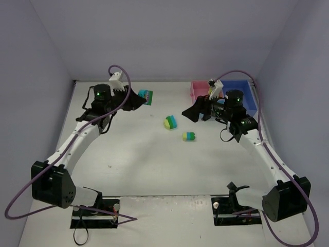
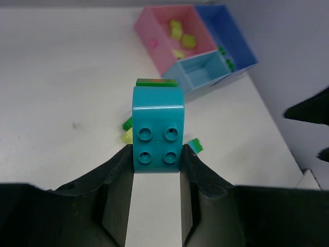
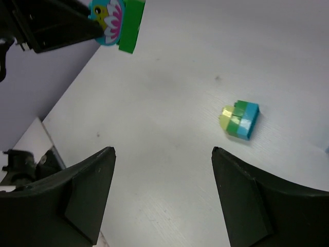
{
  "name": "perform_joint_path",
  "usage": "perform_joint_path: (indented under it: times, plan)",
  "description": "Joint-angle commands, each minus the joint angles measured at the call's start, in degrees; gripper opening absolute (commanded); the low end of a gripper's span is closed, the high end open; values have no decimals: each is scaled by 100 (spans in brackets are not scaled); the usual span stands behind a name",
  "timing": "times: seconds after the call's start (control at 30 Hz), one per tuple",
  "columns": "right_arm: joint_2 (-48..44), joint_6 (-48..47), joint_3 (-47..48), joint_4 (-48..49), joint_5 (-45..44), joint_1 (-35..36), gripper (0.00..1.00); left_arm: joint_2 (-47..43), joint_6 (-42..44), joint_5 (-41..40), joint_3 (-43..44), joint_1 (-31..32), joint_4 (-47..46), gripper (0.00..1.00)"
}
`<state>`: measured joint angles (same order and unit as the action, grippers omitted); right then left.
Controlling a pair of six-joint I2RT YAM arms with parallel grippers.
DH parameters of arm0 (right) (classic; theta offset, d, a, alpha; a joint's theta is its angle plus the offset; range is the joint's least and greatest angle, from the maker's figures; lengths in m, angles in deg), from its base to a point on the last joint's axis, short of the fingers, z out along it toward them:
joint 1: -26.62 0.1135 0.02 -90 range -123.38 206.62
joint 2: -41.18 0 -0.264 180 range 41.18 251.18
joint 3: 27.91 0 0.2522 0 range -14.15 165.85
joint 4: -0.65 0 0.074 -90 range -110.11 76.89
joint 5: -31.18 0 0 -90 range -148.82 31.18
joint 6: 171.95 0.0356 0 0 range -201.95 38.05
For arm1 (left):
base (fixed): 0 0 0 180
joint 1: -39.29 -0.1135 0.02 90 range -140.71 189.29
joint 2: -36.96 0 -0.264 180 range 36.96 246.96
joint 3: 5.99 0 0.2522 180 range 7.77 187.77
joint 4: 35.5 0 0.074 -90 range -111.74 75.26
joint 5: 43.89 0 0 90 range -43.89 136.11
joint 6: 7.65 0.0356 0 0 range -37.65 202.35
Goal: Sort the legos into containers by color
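At the far right corner of the table (image 1: 128, 164), the 3 joined containers sit partly filled. The pink tray (image 2: 147, 31) holds several yellow-green bricks (image 2: 181, 37), and the darker blue tray (image 2: 234, 43) shows a few green bits (image 2: 222, 51) along one wall. We see nothing in the light blue tray (image 2: 193, 72).

We judge the sort well under way but not finished. 2 mixed pieces lie loose mid-table: a 3-colour stack (image 1: 170, 122) of yellow-green, green and blue, and a smaller stack (image 1: 188, 136) of yellow-green, cyan-blue and green nearer the arm bases. Because their colours are joined, both will likely need pulling apart before they can go into trays.

The left gripper (image 2: 157, 154) pinches a teal brick (image 2: 157, 128) by its 2 side faces, with the studs facing the wrist camera. Only the brick's near end sits between the fingertips, and most of its body projects past them. A green plate (image 2: 156, 82) is attached at the far end. This piece hangs above the far left-centre of the table, well apart from the trays, so it too remains to be sorted.

The right gripper (image 3: 163, 154) hovers near the pink tray with its jaws spread wide and nothing between them. The larger 3-colour stack lies on the table beyond its fingertips, off toward one finger and outside the gap.
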<state>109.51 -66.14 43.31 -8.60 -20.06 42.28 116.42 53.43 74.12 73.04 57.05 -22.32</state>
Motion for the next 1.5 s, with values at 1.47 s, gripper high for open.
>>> perform_joint_path:
  times: [1.47]
  plan:
    - [1700, -658, 2358, 1219, 3199, 1176, 51, -1126, -412, 4142, -270, -273, -1999, 0]
